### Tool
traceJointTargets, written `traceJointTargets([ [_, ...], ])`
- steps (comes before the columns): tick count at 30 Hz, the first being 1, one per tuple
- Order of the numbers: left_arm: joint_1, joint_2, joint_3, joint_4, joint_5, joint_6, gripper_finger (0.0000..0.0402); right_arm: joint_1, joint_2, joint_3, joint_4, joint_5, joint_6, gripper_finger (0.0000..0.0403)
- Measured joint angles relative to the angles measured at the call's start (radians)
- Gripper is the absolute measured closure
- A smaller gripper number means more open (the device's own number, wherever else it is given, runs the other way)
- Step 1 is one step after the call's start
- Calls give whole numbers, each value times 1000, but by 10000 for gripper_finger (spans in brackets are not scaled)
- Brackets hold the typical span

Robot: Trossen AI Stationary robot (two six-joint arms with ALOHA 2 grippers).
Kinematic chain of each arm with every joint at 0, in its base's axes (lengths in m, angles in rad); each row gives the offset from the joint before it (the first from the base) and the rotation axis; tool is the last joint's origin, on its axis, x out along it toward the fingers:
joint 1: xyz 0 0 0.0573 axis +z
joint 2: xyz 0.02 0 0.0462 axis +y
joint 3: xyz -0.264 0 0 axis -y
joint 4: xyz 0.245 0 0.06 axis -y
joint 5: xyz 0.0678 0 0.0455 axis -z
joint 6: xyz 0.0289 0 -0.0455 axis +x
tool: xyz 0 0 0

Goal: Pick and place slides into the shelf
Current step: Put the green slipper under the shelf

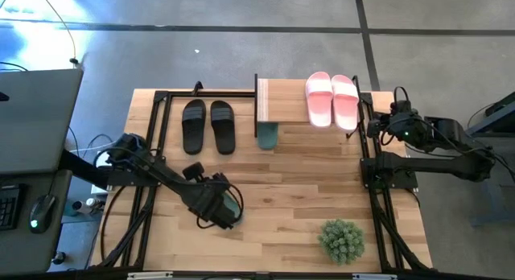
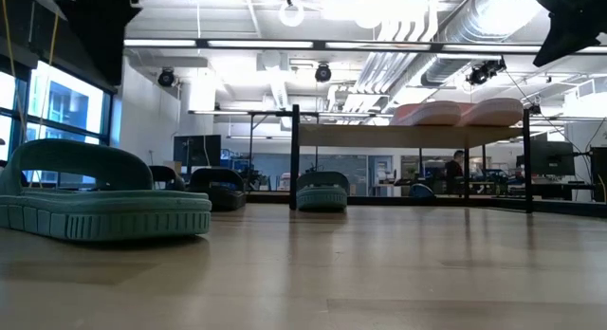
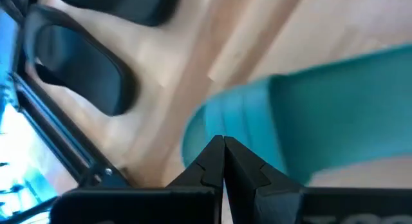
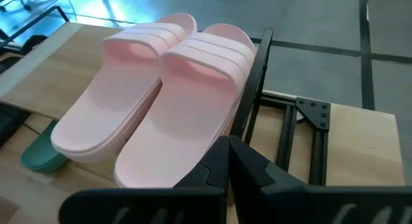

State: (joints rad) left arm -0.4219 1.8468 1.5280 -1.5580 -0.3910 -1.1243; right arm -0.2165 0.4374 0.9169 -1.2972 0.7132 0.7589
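Observation:
One dark green slide (image 1: 234, 201) lies sole-down on the table near its front left, and shows large in the low view (image 2: 95, 205). My left gripper (image 3: 223, 147) hangs shut above its end (image 3: 212, 130), pointing steeply down, without touching it. The other green slide (image 1: 267, 135) sits under the shelf (image 1: 283, 103). The pink pair (image 1: 331, 100) rests on the shelf's top board. The black pair (image 1: 208, 125) lies on the table left of the shelf. My right gripper (image 4: 228, 153) waits shut at the shelf's right end, close to the pink pair (image 4: 161, 102).
A round green spiky plant (image 1: 341, 240) stands near the front right of the table. Black metal frame rails (image 1: 161, 119) run along the table's left and right sides. Bare wood (image 1: 306, 191) lies between the near green slide and the shelf.

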Motion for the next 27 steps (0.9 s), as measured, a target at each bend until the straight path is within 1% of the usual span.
traceJointTargets([
  [2, -7, 3, 3, 24, 20, -6, 401, 0, 0, 0, 0, -4, 0, 402],
  [5, -11, 4, 1, 30, 120, -6, 391, 0, 0, 0, 0, -10, 0, 402],
  [7, -10, 4, 1, 62, 187, 5, 377, 0, 0, 0, 0, -14, 0, 402],
  [8, -10, 4, 1, 78, 203, 22, 367, 0, 0, 0, 0, -16, 0, 402],
  [13, -10, 11, 2, 130, 206, 68, 303, 0, 0, 0, 0, -31, 0, 402],
  [19, -10, 54, 1, 160, 195, 44, 224, 0, 0, 0, -1, -58, 0, 402],
  [21, -9, 81, 1, 155, 184, 32, 209, 0, 0, 0, -1, -56, -1, 402],
  [23, -6, 115, 1, 131, 153, 12, 201, 0, 0, 0, -1, -43, -8, 402],
  [27, 10, 188, 1, 80, 148, -26, 203, 0, 0, 0, -1, -27, -26, 402],
])
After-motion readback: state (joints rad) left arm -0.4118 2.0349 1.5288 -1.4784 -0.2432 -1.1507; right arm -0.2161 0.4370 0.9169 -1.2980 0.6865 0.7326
